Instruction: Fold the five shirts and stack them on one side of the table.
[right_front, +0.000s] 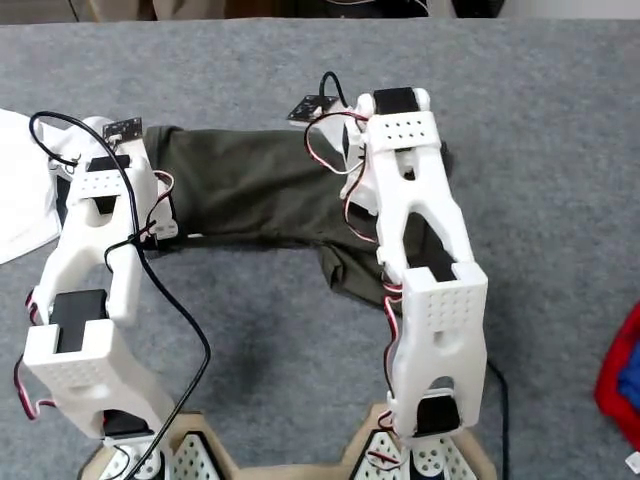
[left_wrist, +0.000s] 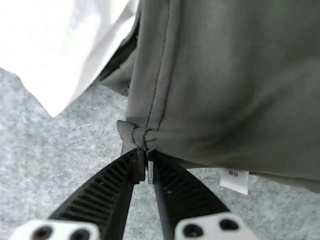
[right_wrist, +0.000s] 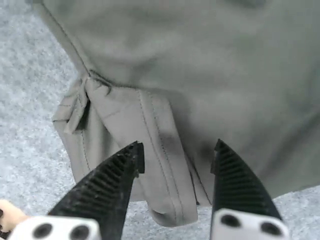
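Dark olive-green cotton shirt (right_front: 250, 190) lies spread sideways across the grey carpeted worktop (right_front: 300, 350), middle of it, nearer the far edge than the near edge. One end bunches into a darker fold toward the centre of the worktop, under the right arm (right_front: 420, 220).

Left tool (left_wrist: 146, 165): black ribbed fingers pinched tight on the shirt's (left_wrist: 225, 75) edge, right where a stitched seam meets the hem, cloth puckered at the pinch. Small white label (left_wrist: 234, 180) hangs from the hem just beside it. White shirt (left_wrist: 65, 40) lies crumpled right next to this end, its edge overlapping the olive one; in the high view it sits at the worktop's left edge (right_front: 20, 190), beside the left arm (right_front: 85, 260).

Right tool (right_wrist: 175, 152): fingers spread wide, gripping nothing, straddling a folded flap with a stitched hem (right_wrist: 155, 150) at the shirt's (right_wrist: 200, 60) other end. Can't tell if the tips touch the cloth. Grey worktop (right_wrist: 30, 100) shows beside the flap.

Red and blue cloth item (right_front: 622, 370) lies at the worktop's right edge, well apart from both shirts.
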